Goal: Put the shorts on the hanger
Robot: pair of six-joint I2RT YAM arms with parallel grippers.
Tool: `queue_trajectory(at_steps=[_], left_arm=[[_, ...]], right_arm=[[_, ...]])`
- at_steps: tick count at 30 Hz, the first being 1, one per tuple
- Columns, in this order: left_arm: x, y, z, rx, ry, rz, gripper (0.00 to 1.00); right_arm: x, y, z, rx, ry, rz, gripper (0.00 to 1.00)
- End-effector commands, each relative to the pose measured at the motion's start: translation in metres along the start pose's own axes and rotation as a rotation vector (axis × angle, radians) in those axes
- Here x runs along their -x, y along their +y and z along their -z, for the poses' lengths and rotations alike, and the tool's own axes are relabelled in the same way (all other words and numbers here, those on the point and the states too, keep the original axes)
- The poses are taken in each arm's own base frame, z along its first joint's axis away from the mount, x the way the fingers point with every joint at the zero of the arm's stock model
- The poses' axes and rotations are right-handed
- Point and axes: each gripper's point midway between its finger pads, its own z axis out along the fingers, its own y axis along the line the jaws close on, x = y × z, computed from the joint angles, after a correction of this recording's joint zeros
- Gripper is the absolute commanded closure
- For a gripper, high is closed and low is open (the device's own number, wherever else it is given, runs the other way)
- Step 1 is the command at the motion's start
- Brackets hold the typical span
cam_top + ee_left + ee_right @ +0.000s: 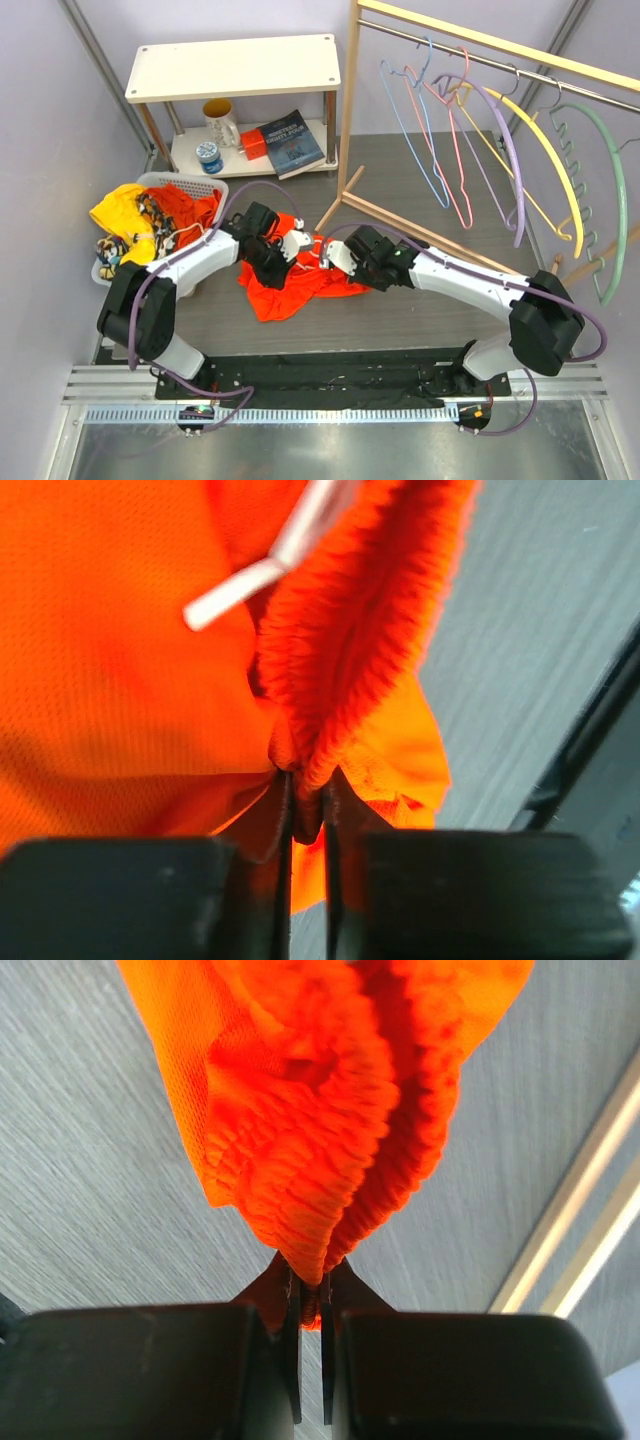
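Note:
The bright orange shorts (292,285) lie bunched on the grey table between the two arms. My left gripper (290,252) is shut on the ribbed waistband; its wrist view shows the shorts (130,660) and the white drawstring (250,575) above the gripper (308,790). My right gripper (335,258) is shut on another part of the waistband; its wrist view shows the shorts (310,1150) pinched in the gripper (312,1275). The light-blue hanger (418,125) hangs on the rail at the back right, apart from both grippers.
A white basket (190,185) at the left holds a yellow garment (125,215) and other cloth. The wooden rack (350,120) carries pink (455,150), lilac (510,160), yellow and green hangers. A low shelf (235,65) holds a mug and a book.

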Motion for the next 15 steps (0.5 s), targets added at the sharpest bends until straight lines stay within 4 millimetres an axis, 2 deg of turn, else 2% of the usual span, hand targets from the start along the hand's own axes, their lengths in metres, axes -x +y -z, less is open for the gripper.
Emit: queue_trajectory(at_steps=[1,3,4,6,7,8,9,10,11,13,14,15], left_arm=[[0.038,-0.006,0.064,-0.026,-0.161,0.041,1.0],[0.046,0.007,0.096,0.038,-0.217,0.062,1.0],[0.053,0.02,0.127,0.106,-0.268,0.082,1.0],[0.064,0.027,0.153,0.151,-0.306,0.09,1.0],[0.071,0.03,0.166,0.181,-0.325,0.087,1.0],[0.087,0.033,0.186,0.215,-0.367,0.068,1.0],[0.098,0.033,0.197,0.228,-0.398,0.061,1.0],[0.109,0.035,0.207,0.248,-0.43,0.061,1.0],[0.132,0.041,0.226,0.284,-0.493,0.039,1.0],[0.154,0.038,0.239,0.252,-0.551,0.06,1.0],[0.176,0.034,0.25,0.222,-0.594,0.041,1.0],[0.186,0.03,0.253,0.205,-0.609,0.031,1.0]], right_arm=[[0.03,-0.029,0.034,-0.099,-0.097,-0.047,0.99],[0.045,-0.03,0.048,-0.073,-0.154,-0.053,0.99],[0.047,-0.027,0.053,-0.049,-0.158,-0.047,0.99],[0.065,-0.032,0.072,-0.038,-0.22,-0.037,0.99],[0.073,-0.02,0.08,0.04,-0.249,-0.02,0.99],[0.092,-0.027,0.099,0.045,-0.312,-0.012,0.99],[0.103,-0.026,0.11,0.077,-0.348,0.0,0.99],[0.112,-0.015,0.123,0.148,-0.383,0.019,0.99],[0.135,-0.021,0.149,0.151,-0.463,0.033,0.99],[0.154,-0.005,0.168,0.213,-0.506,0.097,0.99],[0.17,-0.004,0.189,0.202,-0.563,0.139,0.99],[0.176,0.004,0.195,0.213,-0.567,0.178,0.99]])
